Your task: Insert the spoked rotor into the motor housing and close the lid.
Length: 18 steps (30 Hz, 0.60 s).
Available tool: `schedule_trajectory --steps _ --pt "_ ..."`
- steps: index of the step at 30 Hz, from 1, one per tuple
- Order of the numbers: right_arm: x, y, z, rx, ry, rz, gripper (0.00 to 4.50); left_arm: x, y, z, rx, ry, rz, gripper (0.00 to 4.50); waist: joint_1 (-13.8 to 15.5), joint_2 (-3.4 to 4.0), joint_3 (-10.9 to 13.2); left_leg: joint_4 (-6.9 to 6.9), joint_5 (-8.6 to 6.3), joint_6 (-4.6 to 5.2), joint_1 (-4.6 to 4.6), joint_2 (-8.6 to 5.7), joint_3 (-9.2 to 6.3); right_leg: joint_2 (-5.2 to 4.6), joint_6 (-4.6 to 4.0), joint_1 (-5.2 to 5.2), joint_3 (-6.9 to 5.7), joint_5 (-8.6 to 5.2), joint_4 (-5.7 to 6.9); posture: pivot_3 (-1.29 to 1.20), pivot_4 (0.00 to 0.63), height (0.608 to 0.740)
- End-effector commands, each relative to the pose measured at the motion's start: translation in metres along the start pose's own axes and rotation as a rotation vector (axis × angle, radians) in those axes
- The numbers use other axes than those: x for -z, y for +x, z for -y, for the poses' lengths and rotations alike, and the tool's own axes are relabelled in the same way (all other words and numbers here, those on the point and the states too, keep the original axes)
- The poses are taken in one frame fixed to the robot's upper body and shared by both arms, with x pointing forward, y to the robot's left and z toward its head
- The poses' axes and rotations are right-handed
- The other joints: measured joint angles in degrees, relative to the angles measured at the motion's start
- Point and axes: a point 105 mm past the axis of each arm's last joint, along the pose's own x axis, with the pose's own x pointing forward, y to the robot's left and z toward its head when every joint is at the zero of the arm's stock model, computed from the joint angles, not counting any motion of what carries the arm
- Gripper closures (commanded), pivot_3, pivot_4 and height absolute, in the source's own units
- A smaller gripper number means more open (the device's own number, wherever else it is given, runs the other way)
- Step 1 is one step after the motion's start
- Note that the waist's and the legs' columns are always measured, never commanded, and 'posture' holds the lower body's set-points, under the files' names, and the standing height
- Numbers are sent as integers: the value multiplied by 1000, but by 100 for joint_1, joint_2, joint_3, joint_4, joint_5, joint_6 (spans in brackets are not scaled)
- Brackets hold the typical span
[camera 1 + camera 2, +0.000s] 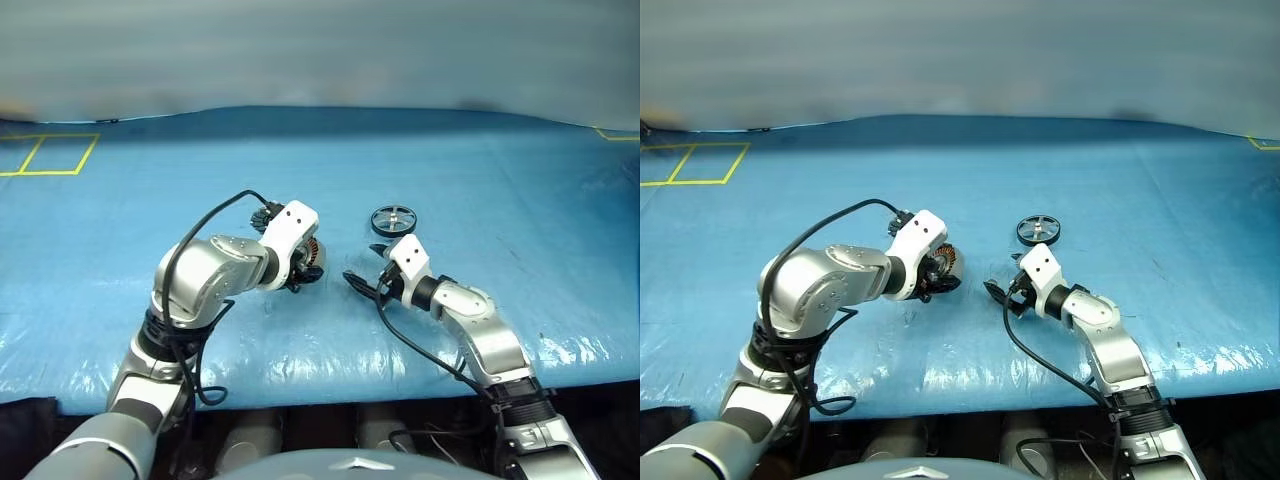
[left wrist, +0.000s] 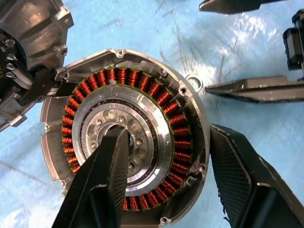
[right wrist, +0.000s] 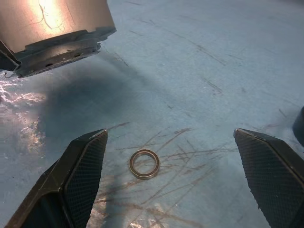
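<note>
Motor housing (image 2: 137,142): clamped in my left hand (image 2: 166,175), lid (image 2: 28,52) open. Spoked rotor (image 1: 393,219): beyond housing, not inserted. Right hand (image 3: 171,175): apart, empty.

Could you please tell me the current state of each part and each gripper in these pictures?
motor housing: open, windings exposed, no rotor inside, held by the left gripper.
lid: swung open beside the housing.
spoked rotor: lying flat on the blue table cover, ungripped.
small ring: loose on the cover.
right gripper: open, fingers either side of the ring.
</note>
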Motion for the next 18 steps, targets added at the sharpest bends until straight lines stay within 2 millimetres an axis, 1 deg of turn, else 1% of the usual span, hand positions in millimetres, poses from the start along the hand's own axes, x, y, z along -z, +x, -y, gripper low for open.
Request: schedule_trajectory --steps 1,5,7,8,9,12,15,18 --pt "-11 3 -2 3 -23 48 0 -3 -11 -2 -10 17 25 2254 6 0 0 0 0 0 0 0 0 0 0 0 0 0 0 0 150 740" --pt "-10 0 -2 -8 -29 43 0 2 -8 -5 -23 0 -12 2254 34 -1 0 1 0 -1 0 -1 -1 0 -2 3 -1 1 0 0 150 740" --pt "-10 -1 -1 -8 -32 40 0 3 -10 -6 -22 3 -23 1566 40 -1 0 1 1 -1 0 -1 0 0 -2 2 -1 2 0 0 150 740" --pt "-10 -1 -1 -8 -34 39 0 3 -11 -6 -25 6 -25 1371 43 -1 0 1 1 -1 0 0 0 0 -3 1 -1 2 1 0 150 740" --pt "-10 0 -1 -10 -37 37 0 1 -12 -6 -27 17 -23 1079 45 0 0 1 1 -2 0 0 0 1 -3 1 -1 2 1 0 150 740" --pt "-11 1 0 -17 -45 33 0 -11 -17 -3 -30 30 20 77 48 0 0 1 2 -3 2 0 1 1 -5 3 -1 3 1 0 150 740" --pt "-12 3 0 -21 -47 35 0 -23 -22 -4 -51 37 58 77 41 -1 0 2 3 -4 2 1 2 1 -5 3 1 4 2 0 150 740" --pt "-13 5 0 -25 -52 37 0 -28 -27 0 -28 45 78 77 39 0 0 2 5 -8 3 4 2 5 -8 2 1 6 3 0 150 740"
